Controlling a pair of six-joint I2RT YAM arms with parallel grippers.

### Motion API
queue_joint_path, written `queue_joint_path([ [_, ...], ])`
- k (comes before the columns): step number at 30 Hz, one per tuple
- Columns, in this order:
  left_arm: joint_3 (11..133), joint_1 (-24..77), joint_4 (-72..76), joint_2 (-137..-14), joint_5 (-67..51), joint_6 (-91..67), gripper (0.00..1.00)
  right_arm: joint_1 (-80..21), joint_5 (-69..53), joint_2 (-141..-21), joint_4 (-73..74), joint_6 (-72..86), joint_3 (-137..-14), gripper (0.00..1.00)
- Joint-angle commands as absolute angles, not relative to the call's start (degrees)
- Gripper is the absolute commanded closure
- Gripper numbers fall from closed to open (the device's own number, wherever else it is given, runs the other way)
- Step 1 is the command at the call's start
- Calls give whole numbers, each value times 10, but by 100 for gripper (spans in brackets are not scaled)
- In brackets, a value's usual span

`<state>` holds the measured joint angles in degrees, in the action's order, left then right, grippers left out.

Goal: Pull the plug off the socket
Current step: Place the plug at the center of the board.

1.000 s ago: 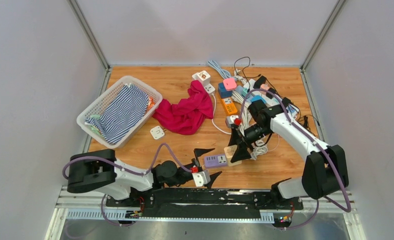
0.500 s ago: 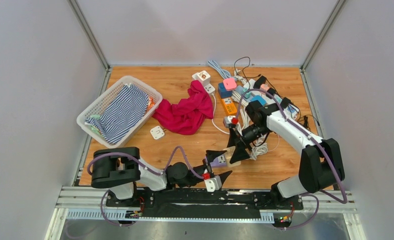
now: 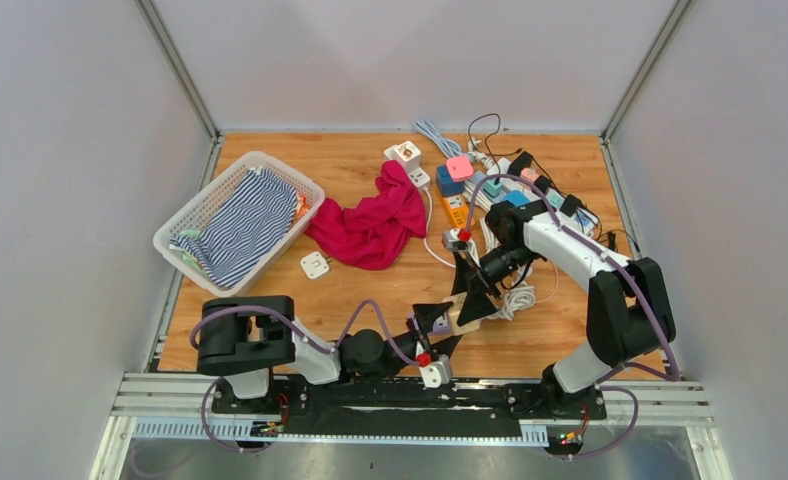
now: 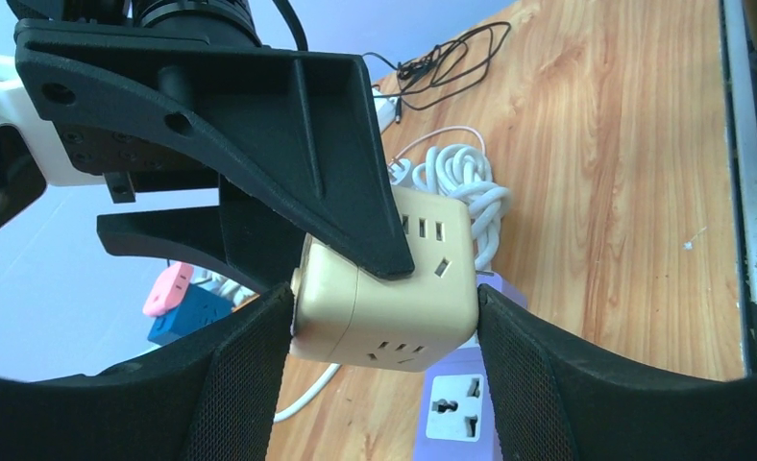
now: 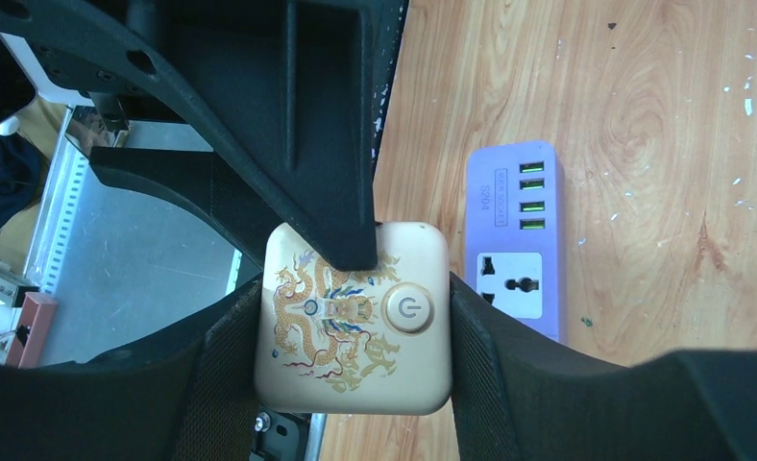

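Between the pads of the left tool sits the beige cube socket, not yet pinched on two opposite sides. And the right tool already clamps it, crosswise, on the other pair of faces! One hold on the block, a second closing: likely one will brace while the other pulls. The purple adapter lies just beside the cube, low on the table; whether it is plugged into the cube is hidden. The white cable coils behind.

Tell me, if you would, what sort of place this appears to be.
Probably a lab robot test cell: a wooden tabletop boxed in by white walls, a metal mounting rail, and a heap of power strips.
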<state>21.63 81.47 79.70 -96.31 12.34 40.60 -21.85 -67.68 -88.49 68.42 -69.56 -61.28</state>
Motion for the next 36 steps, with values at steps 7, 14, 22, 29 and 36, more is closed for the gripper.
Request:
queue_joint_path([
  [7, 237, 824, 847, -1000, 171, 434, 20, -233, -707, -894, 717, -708, -628, 100],
  [14, 237, 825, 830, -986, 182, 427, 74, -233, -705, -894, 717, -703, -627, 71],
  [22, 217, 825, 795, -945, 153, 387, 100, -233, -700, -888, 708, -690, -624, 28],
  [29, 169, 827, 799, -905, 148, 317, 100, -233, -685, -879, 708, -682, -627, 0],
  [36, 124, 827, 715, -823, 205, 230, 100, -215, -669, -839, 709, -680, -629, 0],
])
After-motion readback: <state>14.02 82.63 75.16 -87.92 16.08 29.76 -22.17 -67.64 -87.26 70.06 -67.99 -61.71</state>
